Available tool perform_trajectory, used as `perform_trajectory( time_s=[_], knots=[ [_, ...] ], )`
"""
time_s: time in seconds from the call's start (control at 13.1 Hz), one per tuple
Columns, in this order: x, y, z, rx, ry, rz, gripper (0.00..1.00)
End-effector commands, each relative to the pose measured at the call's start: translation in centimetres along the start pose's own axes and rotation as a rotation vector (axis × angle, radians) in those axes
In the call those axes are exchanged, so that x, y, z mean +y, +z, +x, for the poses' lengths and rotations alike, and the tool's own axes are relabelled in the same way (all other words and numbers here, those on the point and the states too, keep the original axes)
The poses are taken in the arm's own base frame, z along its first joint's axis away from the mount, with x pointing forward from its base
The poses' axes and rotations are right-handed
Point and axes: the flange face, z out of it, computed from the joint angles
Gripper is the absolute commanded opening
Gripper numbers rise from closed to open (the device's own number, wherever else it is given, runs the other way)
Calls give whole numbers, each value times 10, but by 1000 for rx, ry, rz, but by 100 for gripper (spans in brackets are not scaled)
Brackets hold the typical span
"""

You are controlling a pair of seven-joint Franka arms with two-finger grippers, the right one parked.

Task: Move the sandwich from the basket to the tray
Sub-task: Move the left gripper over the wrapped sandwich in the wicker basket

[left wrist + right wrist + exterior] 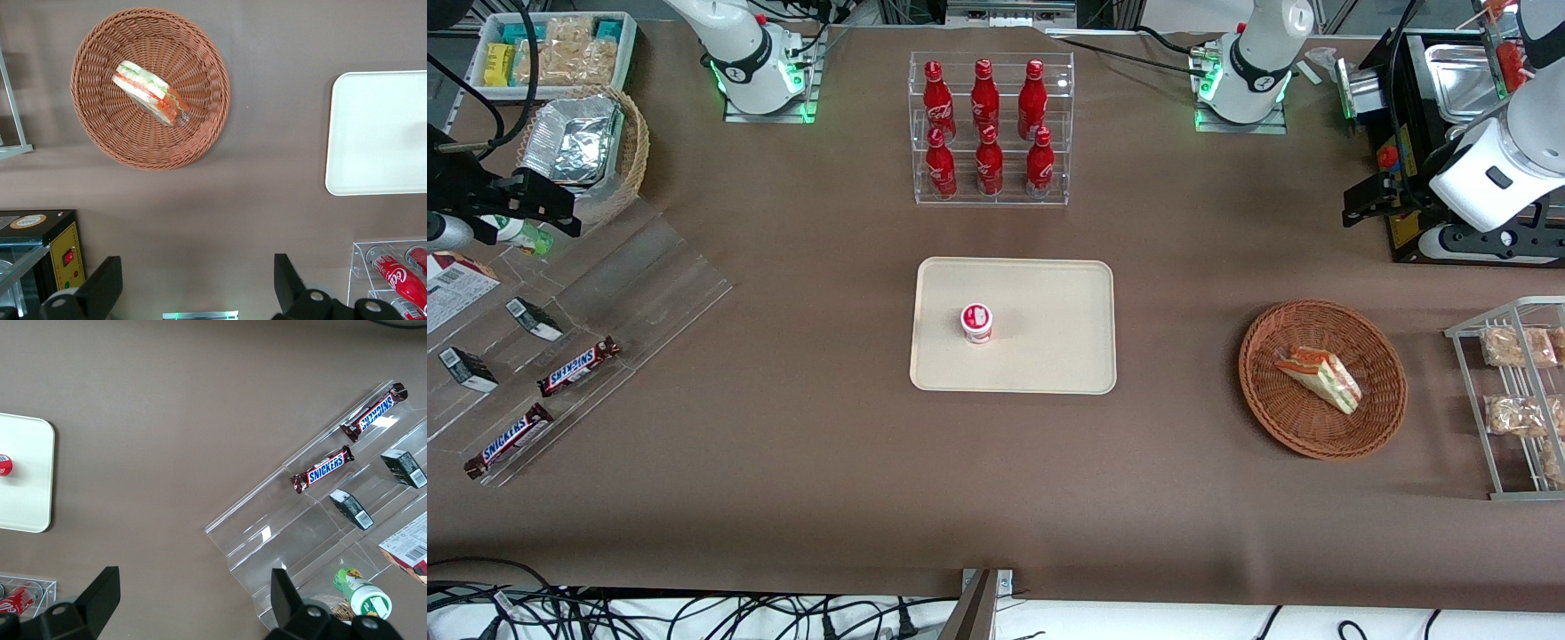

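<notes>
Plainly, open end effector (193, 287) hovers; Snickers bars (579, 366) readable

Woven wicker basket (1322, 378) — matt plastic tray (1014, 325)

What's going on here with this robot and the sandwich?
The working left arm's gripper hangs open above the brown table, holding nothing, its jaws spread wide. The sandwich lies in the wicker basket, untouched. The cream tray, toward the parked arm's end from the basket, already holds a small red-lidded cup. The move to the tray has not begun.
</notes>
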Motion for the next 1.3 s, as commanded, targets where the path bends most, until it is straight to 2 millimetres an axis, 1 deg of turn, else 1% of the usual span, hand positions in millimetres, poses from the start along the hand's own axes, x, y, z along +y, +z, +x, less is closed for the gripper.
perform_trajectory(
  time_s=[0.0,0.15,0.31,0.38,0.46,0.61,0.69,0.76,0.99,1.15,1.22],
  knots=[
    [0,-4,0,-17,20,-26,100],
    [-2,-1,4,-22,6,-25,100],
    [-1,15,16,-38,-21,-24,100],
    [-4,23,23,-25,-48,-15,100],
    [-7,35,33,-20,-68,-17,100],
    [-29,58,53,-6,-113,-22,100],
    [-37,71,60,8,-149,-24,100],
    [-47,85,65,31,-197,-28,100],
    [-59,140,73,97,-321,16,100],
    [-63,168,79,129,-388,12,100],
    [-73,174,81,143,-428,7,100]
  ],
)
